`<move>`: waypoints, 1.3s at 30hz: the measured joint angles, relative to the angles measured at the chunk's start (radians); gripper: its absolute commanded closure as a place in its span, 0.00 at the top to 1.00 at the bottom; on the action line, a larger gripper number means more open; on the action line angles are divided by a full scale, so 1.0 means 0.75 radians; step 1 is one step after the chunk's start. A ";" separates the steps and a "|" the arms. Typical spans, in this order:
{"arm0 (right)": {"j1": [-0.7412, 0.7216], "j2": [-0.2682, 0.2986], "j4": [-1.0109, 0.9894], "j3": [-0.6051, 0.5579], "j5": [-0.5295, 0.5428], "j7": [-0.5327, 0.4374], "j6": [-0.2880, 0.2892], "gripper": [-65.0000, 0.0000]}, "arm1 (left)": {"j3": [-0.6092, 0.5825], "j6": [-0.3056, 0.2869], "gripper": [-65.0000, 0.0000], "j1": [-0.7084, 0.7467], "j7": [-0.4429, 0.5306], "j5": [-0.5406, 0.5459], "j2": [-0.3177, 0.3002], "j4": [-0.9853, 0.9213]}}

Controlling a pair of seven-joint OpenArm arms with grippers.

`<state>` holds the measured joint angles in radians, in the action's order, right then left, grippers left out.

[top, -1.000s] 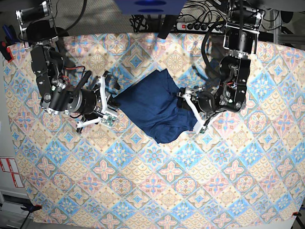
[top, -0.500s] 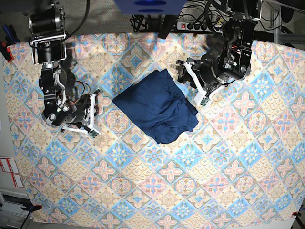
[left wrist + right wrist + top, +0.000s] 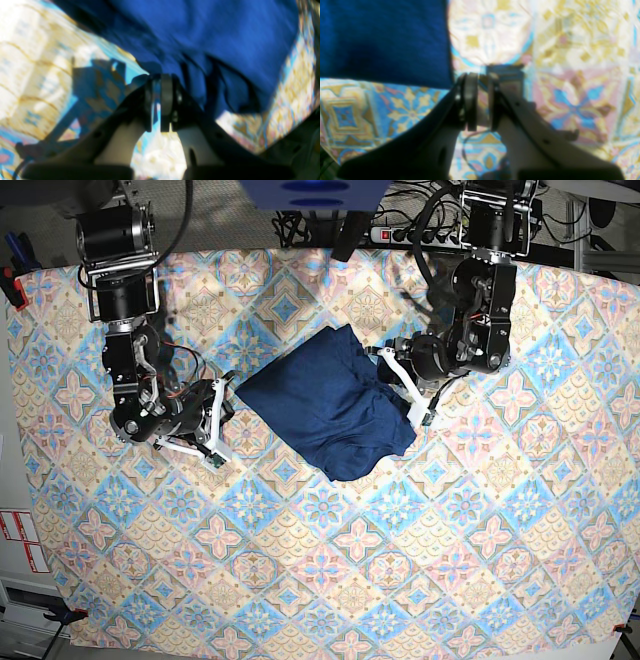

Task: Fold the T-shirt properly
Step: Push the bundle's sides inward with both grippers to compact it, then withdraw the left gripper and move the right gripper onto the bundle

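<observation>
The dark navy-blue knit T-shirt (image 3: 328, 402) is seen bunched mid-table on the pastel patterned tablecloth (image 3: 300, 580), the left gripper (image 3: 160, 100) clenched empty, the right gripper (image 3: 480, 100) nearly closed on nothing, so edges are best squared before refolding.

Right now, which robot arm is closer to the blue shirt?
The left arm's gripper, on the picture's right, reaches the T-shirt. The right gripper sits apart on the tablecloth.

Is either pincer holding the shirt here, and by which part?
Neither. The left pincer and right pincer are nearly closed on nothing; the T-shirt lies free.
</observation>
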<state>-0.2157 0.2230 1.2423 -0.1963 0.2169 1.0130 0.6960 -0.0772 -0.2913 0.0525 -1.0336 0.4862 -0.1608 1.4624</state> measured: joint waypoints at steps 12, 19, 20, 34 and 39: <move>-0.024 -0.057 -0.192 -0.028 0.016 -0.084 0.000 0.11 | 0.006 0.003 0.05 -0.142 0.088 -0.207 0.054 -0.181; 0.060 -0.056 -0.008 -0.161 0.004 -0.076 -0.005 0.11 | 0.004 0.017 0.05 -0.215 0.148 -0.241 0.090 -0.250; 0.102 -0.053 0.036 -0.161 0.009 -0.078 -0.002 0.11 | -0.002 0.045 0.05 -0.230 0.151 -0.265 0.093 -0.252; 0.327 0.020 0.547 -0.161 0.013 0.162 0.003 0.11 | -0.099 0.094 0.05 -0.490 0.391 -0.274 0.156 -0.676; 0.367 0.058 0.700 -0.168 0.027 0.167 0.007 0.11 | -0.155 0.106 0.04 -0.487 0.392 -0.272 0.159 -0.643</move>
<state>0.0597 0.2668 1.7676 -0.3225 0.2371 1.1385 0.7013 -0.1936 -0.2119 -0.3130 -0.7395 0.2825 -0.0418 0.9802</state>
